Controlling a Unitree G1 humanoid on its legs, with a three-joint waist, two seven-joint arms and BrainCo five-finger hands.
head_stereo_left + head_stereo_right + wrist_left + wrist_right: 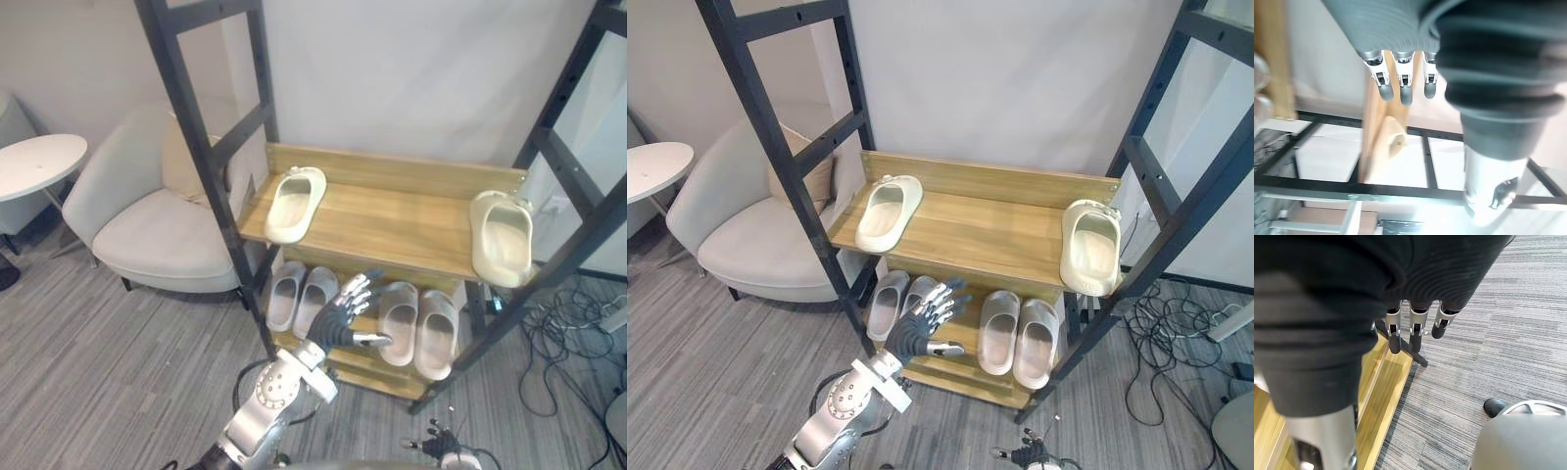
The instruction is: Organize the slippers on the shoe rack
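Looking down from the head, the shoe rack (392, 215) has a left cream slipper (294, 204) and a right cream slipper (502, 237) at opposite ends of its upper shelf, with grey slippers (418, 328) paired below. The left hand (335, 325) hovers before these, fingers spread and empty. Its wrist camera shows the fingers straight. The right hand (1416, 335) hangs relaxed, seemingly empty, over the carpet (1488, 333) by the rack's foot.

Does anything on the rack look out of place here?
Yes: the left slipper and right slipper sit at opposite ends of the upper shelf, the right one overhanging its front edge. The grey pairs below look tidy.
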